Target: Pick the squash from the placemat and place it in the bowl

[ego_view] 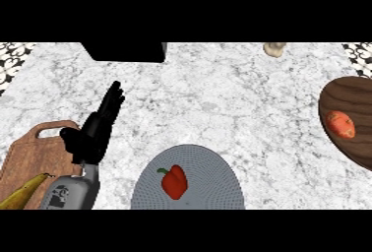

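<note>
A round grey placemat lies at the lower middle, and on it rests a red pepper-shaped vegetable with a green stem. At the right edge a dark wooden bowl is partly cut off by the frame. An orange-red rounded vegetable lies inside it. My left hand stands open with its fingers pointing up, left of the placemat and touching nothing. My right hand does not show.
A wooden cutting board sits at the lower left with a yellow curved item on it. A black box is at the back, and a small beige object at the back right.
</note>
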Controlling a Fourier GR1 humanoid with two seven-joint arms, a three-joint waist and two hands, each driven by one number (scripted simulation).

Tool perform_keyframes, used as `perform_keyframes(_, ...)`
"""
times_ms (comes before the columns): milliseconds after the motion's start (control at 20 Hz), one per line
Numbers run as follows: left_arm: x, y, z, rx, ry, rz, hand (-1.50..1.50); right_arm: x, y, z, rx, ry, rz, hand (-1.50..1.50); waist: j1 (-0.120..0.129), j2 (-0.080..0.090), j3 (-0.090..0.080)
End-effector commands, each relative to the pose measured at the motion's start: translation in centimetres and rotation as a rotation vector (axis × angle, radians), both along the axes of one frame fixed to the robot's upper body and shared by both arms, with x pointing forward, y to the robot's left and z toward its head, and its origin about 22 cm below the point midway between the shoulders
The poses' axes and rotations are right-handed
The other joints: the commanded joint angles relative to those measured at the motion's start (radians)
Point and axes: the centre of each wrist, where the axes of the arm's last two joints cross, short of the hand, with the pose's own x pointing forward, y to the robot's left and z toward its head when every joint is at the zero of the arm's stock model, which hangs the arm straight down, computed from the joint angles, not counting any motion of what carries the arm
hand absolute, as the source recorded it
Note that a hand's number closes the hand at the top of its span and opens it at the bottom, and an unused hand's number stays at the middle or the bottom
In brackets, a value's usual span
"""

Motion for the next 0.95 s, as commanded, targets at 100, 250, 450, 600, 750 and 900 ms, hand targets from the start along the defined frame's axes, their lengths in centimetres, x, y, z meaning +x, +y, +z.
perform_keyframes(100, -0.2, 1.2, -0.2, -0.007, -0.006, 0.002, 0.00, -2.4, -2.7, 0.6, 0.227, 0.066, 0.132, -1.50, -0.004, 0.003, 0.001)
perform_keyframes(250, 0.3, 0.7, 0.6, -0.010, -0.020, 0.024, 0.00, -2.8, -3.3, 1.6, 0.264, 0.102, 0.142, -1.50, -0.001, 0.007, 0.004)
perform_keyframes(450, -0.2, 0.3, -0.2, -0.004, 0.005, 0.012, 0.00, -3.4, -3.4, 0.7, 0.298, 0.120, 0.172, -1.50, -0.005, 0.007, 0.006)
perform_keyframes(600, 0.0, -0.2, 0.0, -0.017, 0.005, 0.016, 0.00, -3.7, -3.6, 1.4, 0.298, 0.132, 0.205, -1.50, -0.014, 0.007, 0.008)
perform_keyframes(750, -1.0, 0.3, -1.1, -0.009, -0.006, 0.033, 0.00, -4.5, -3.6, 0.3, 0.289, 0.152, 0.215, -1.50, -0.015, 0.004, 0.007)
perform_keyframes(900, -0.5, -0.2, 0.3, -0.014, 0.000, 0.019, 0.00, -4.9, -3.8, 0.2, 0.291, 0.156, 0.195, -1.50, -0.009, 0.004, 0.010)
